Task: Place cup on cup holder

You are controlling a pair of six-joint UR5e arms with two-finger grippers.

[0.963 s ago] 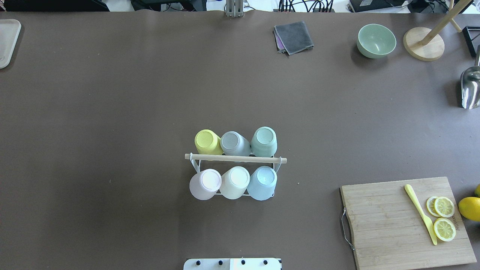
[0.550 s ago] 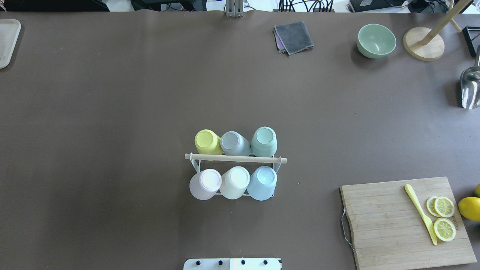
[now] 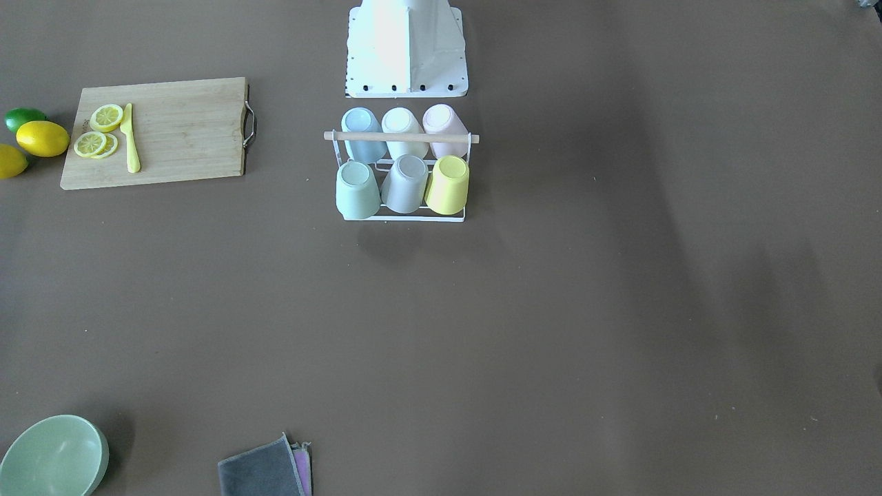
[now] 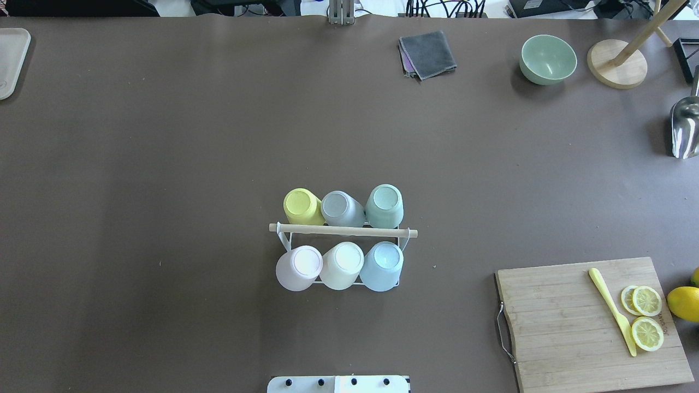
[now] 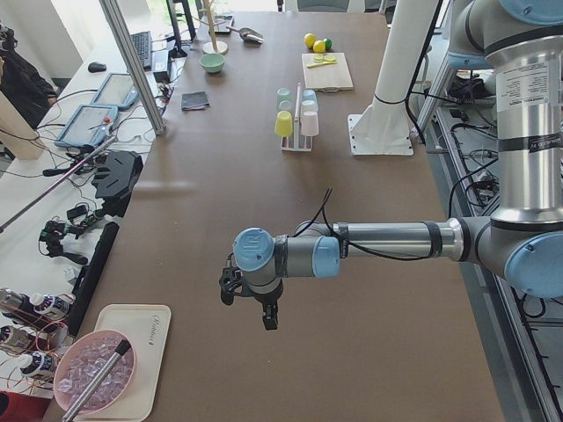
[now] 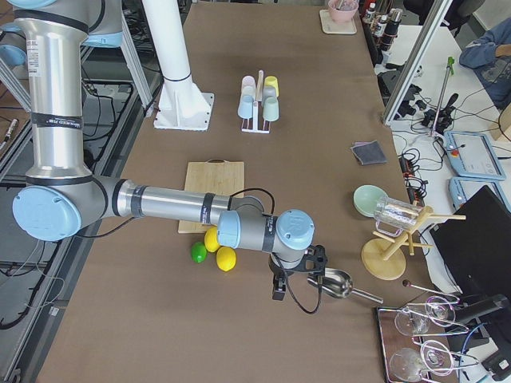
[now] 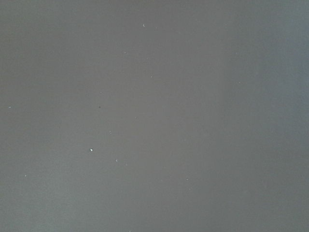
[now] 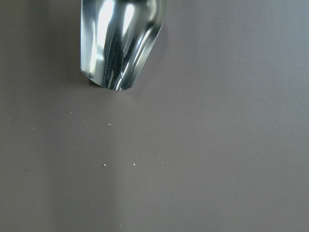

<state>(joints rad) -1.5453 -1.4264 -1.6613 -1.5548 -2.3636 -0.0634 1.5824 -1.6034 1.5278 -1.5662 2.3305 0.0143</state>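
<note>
The cup holder (image 4: 343, 230), a white wire rack with a wooden rod on top, stands at the table's middle near the robot base. It also shows in the front view (image 3: 406, 218). Several pastel cups sit upside down on its prongs, among them a yellow cup (image 4: 301, 206), a pink cup (image 4: 297, 267) and a blue cup (image 4: 382, 266). My left gripper (image 5: 249, 308) hangs over bare table far to the left. My right gripper (image 6: 297, 275) is far to the right beside a metal scoop (image 6: 335, 283). Both are open.
A wooden cutting board (image 4: 590, 322) with lemon slices (image 4: 647, 316) and a yellow knife (image 4: 611, 311) lies front right. Lemons (image 6: 226, 258), a green bowl (image 4: 548, 59), a grey cloth (image 4: 427, 53) and a wooden stand (image 4: 617, 64) lie around the edges. The scoop (image 8: 120, 43) fills the right wrist view's top.
</note>
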